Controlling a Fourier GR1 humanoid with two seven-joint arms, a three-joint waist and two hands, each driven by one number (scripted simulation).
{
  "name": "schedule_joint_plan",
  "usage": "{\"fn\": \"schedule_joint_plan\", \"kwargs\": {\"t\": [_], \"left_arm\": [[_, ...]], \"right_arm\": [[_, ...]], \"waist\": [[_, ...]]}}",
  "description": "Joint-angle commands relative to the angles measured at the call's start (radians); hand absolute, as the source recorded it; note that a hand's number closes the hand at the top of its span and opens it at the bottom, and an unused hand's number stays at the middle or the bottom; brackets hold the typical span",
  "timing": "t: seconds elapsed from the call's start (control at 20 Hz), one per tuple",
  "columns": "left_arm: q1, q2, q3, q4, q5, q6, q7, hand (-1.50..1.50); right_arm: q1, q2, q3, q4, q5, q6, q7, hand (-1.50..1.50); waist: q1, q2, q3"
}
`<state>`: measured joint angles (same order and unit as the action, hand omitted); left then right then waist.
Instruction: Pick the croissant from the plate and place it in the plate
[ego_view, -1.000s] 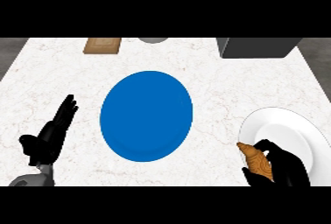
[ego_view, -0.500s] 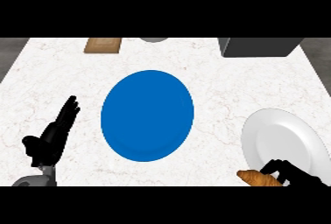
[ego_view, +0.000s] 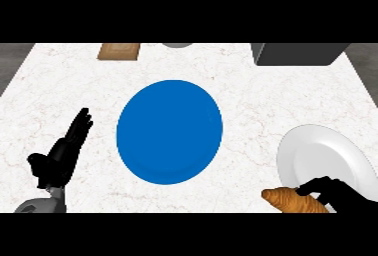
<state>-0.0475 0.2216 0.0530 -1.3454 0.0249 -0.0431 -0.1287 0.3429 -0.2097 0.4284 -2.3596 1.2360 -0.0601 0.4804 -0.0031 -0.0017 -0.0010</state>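
the right hand (ego_view: 336, 192) pinches the brown, curvy croissant (ego_view: 294, 200) beside the round white plate (ego_view: 325, 155). best to carry it level, then lower it gently onto the big blue round plate (ego_view: 170, 131).

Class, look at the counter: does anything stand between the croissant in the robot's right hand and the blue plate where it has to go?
Nothing visible does. The croissant is held in the right hand by the white plate's lower-left rim. Between it and the blue plate lies only bare counter. The left hand rests open on the left side.
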Motion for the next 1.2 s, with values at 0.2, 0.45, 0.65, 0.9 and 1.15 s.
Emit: {"fn": "schedule_joint_plan", "kwargs": {"t": [0.2, 0.45, 0.65, 0.9, 1.15], "left_arm": [[-0.025, 0.010, 0.013, -0.020, 0.003, -0.020, 0.056, 0.00], [0.007, 0.030, 0.039, -0.037, 0.020, -0.062, 0.034, 0.00], [-0.014, -0.001, 0.028, 0.012, -0.011, -0.030, -0.005, 0.00], [-0.037, -0.005, 0.026, -0.005, -0.019, -0.020, 0.034, 0.00], [-0.006, -0.003, 0.037, -0.018, -0.010, -0.042, 0.008, 0.00]], "right_arm": [[-0.333, 0.196, 0.172, 0.022, 0.155, 0.232, 0.206, 1.50], [-0.528, 0.207, 0.107, 0.143, 0.035, 0.287, 0.269, 1.50], [-0.699, 0.209, 0.092, 0.396, -0.068, 0.169, 0.335, 1.50], [-0.853, 0.209, 0.186, 0.665, -0.127, -0.041, 0.409, 1.50], [-1.006, 0.210, 0.186, 0.860, -0.249, -0.130, 0.416, 1.50]], "waist": [[0.011, 0.002, 0.000], [0.013, 0.002, 0.000], [0.016, 0.004, 0.001], [0.021, 0.004, 0.001], [0.020, 0.003, 0.001]]}}
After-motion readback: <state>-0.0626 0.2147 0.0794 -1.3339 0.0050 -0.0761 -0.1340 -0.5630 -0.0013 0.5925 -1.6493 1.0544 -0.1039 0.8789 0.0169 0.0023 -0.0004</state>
